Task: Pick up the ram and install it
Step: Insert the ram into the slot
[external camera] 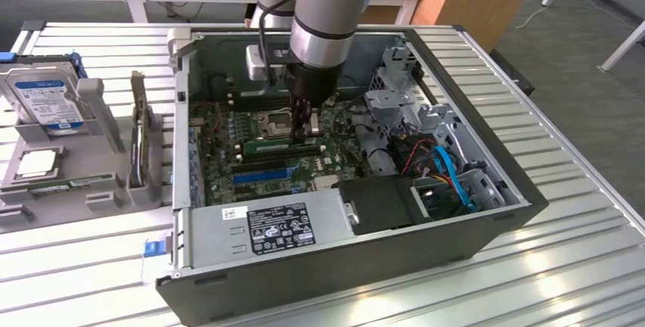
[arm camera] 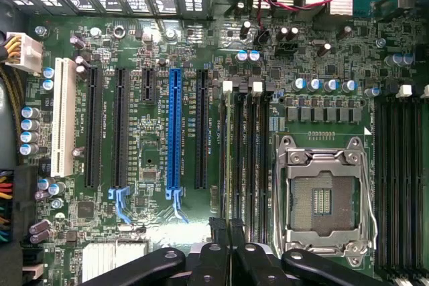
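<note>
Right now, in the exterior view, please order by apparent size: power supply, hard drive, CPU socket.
Largest: power supply.
Then: hard drive, standing in its holder.
Smallest: CPU socket.
The differences look clear despite the unequal distances.

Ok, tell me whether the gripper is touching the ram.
Cannot tell. In the exterior view the gripper stands right over the ram, hiding where they would meet.

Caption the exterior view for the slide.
Gripper holding the ram at the motherboard beside the CPU socket, inside the open PC case.

table ribbed bare mtl, shiny; pc case dark matt mtl; ram green pcb; cpu socket frame shiny mtl.
</note>
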Motion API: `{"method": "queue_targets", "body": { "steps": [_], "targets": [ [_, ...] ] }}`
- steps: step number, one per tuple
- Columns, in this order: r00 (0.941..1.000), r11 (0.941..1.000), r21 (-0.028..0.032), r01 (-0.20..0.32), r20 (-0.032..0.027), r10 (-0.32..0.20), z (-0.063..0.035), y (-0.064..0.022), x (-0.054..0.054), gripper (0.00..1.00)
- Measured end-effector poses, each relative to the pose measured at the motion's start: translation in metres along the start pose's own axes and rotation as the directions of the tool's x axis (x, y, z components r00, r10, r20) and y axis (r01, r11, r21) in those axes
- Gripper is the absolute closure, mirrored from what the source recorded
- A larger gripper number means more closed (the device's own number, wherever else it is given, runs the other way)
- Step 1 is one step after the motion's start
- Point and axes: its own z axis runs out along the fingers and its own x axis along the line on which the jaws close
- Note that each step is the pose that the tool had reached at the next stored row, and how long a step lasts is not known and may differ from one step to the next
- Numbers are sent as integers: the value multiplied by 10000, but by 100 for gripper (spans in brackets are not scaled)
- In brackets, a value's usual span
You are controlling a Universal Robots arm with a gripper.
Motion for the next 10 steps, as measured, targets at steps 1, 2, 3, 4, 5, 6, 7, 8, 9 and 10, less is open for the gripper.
{"method": "queue_targets", "body": {
  "steps": [1, 2, 3, 4, 5, 6, 7, 8, 9, 10],
  "targets": [
    [10000, 10000, 1, 0, 0, 0, 3, 0, 0, 88],
    [10000, 10000, 1, 0, 1, 0, 7, 0, 0, 88],
    [10000, 10000, 0, 0, 0, 0, 9, 0, 0, 88],
    [10000, 10000, 0, 0, 0, 0, 12, 0, 0, 88],
    [10000, 10000, 0, -1, 0, 1, 13, 0, 1, 88],
    [10000, 10000, 0, 0, -1, 0, 13, -1, 1, 88],
    [10000, 10000, 0, -1, -1, 1, 13, 0, 1, 88],
    [10000, 10000, 0, 0, 0, 0, 14, -1, 0, 88],
    [10000, 10000, 1, 0, 1, 0, 14, -1, 0, 88],
    [10000, 10000, 0, 0, 1, 0, 14, -1, 0, 88]
  ]
}}
